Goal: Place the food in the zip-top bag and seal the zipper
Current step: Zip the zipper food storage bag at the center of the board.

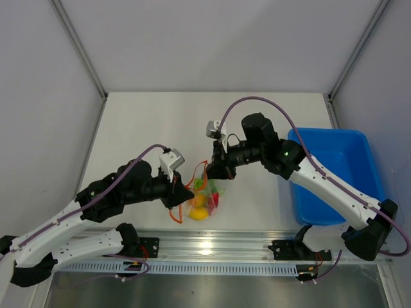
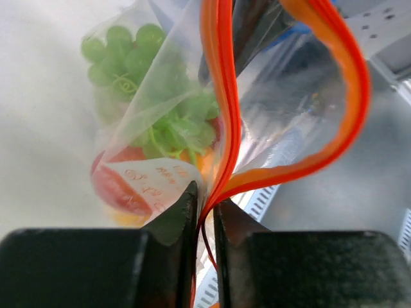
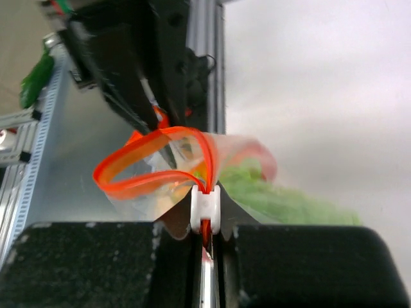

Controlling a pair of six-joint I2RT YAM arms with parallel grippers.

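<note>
End effector left (image 2: 204, 196) pinches zipper (image 2: 219, 96) | end effector right (image 3: 207, 219) pinches zipper | 1 bag (image 2: 286, 96) | 1 bin (image 1: 350, 151)

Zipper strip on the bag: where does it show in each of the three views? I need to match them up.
Top external: the zipper sits at picture centre, just left of the green bumpy bunch.
Left wrist: the zipper rises from the left gripper at bottom centre and loops right.
Right wrist: the zipper loops left of centre, with one end in the right gripper.
Shared landmark: the green bumpy bunch inside the bag.
</note>
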